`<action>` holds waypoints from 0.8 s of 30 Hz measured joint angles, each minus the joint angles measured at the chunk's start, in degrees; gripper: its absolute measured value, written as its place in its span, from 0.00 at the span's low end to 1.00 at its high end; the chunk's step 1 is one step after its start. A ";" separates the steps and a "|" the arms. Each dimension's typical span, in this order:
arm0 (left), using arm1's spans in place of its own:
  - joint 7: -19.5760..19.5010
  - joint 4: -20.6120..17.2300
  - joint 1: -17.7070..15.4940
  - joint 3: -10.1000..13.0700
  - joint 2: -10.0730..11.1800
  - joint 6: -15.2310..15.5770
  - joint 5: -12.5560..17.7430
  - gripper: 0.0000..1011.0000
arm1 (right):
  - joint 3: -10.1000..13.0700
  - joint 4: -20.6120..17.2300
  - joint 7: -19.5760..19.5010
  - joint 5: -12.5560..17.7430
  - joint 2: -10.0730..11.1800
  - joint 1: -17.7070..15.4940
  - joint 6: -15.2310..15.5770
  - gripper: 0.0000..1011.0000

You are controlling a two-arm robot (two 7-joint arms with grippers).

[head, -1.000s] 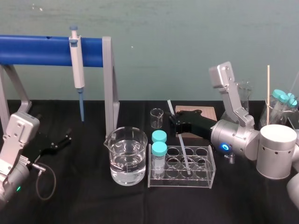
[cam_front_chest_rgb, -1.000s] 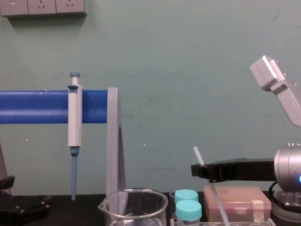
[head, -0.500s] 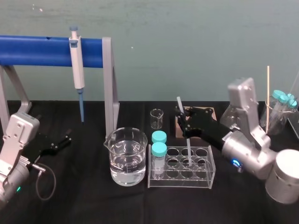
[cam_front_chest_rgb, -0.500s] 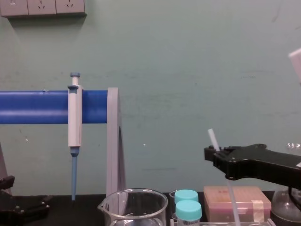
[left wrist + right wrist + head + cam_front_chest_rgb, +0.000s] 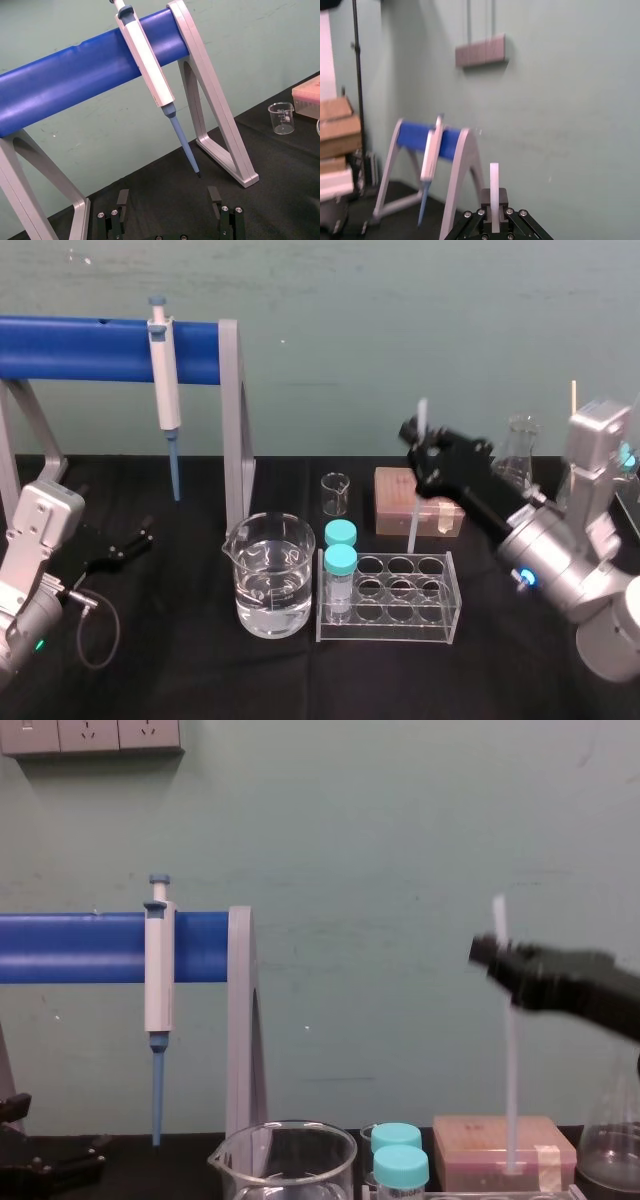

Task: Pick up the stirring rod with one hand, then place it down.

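Jaws, right: the right gripper is closed on the stirring rod, pinching it near its upper end, with a short stub of rod standing above the fingers.
Jaws, left: the left gripper is spread wide with nothing between the fingers; in its wrist view the two fingers stand well apart.
Stirring rod: it hangs close to upright in the air, its top tilted slightly to the right in the head view. In the chest view the stirring rod runs down from the right gripper in front of the pink box. Its lower end sits just over the far edge of the clear tube rack.
Right wrist view: the stirring rod stands straight up out of the right gripper.
Left arm: parked low at the table's left edge, beneath the blue bar stand.
Rack: two teal-capped vials stand in its left end.
Nearby: a water-filled beaker stands just left of the rack, a small empty beaker behind it, and a pipette hangs from the blue bar.
Table: black cloth.
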 joint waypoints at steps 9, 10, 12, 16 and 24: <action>0.00 0.00 0.00 0.00 0.00 0.00 0.00 0.99 | 4.98 -3.11 0.36 2.54 -0.76 1.71 -0.57 0.07; 0.00 0.00 0.00 0.00 0.00 0.00 0.00 0.99 | 5.23 -3.28 0.36 2.60 -0.76 1.74 -0.26 0.07; 0.00 0.00 0.00 0.00 0.00 0.00 0.00 0.99 | 5.83 -3.66 0.35 2.70 -0.68 1.75 0.74 0.07; 0.00 0.00 0.00 0.00 0.00 0.00 0.00 0.99 | 6.44 -3.97 0.25 2.70 -0.66 1.51 2.13 0.07; 0.00 0.00 0.00 0.00 0.00 0.00 0.00 0.99 | 6.97 -4.25 0.17 2.45 -0.69 0.97 3.33 0.07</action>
